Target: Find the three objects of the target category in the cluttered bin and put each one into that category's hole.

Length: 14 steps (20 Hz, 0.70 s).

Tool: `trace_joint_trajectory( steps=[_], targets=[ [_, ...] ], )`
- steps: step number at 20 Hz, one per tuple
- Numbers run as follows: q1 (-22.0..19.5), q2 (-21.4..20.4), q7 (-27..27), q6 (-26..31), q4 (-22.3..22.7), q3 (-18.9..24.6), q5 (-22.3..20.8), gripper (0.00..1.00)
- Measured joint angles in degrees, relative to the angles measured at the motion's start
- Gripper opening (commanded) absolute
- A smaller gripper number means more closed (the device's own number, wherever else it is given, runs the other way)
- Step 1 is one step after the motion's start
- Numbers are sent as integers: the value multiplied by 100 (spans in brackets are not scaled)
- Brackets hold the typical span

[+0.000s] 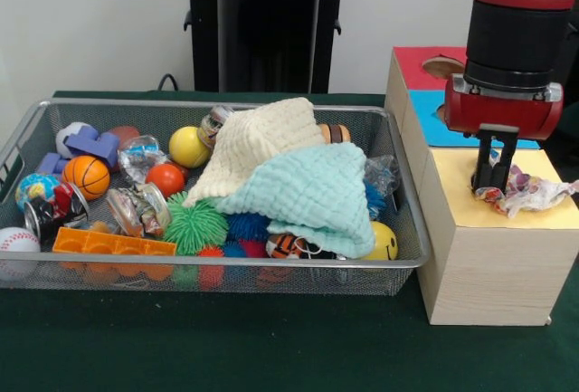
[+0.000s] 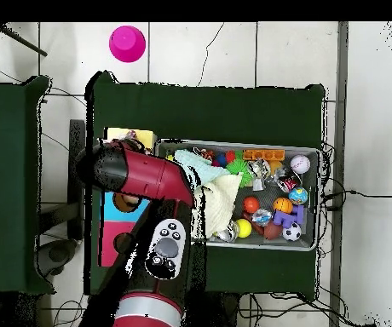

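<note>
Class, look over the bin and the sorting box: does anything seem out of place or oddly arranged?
Two cloths, a cream cloth and a mint cloth, lie heaped over the toys in the wire bin, hiding some. A crumpled wrapper sits at the gripper on the box's yellow section, not down a hole.
</note>
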Motion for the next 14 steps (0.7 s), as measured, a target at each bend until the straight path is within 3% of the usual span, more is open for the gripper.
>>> trace_joint_trajectory(
  steps=[14],
  targets=[
    [135,-108,0,-1,242,-112,-16,0]
  ],
)
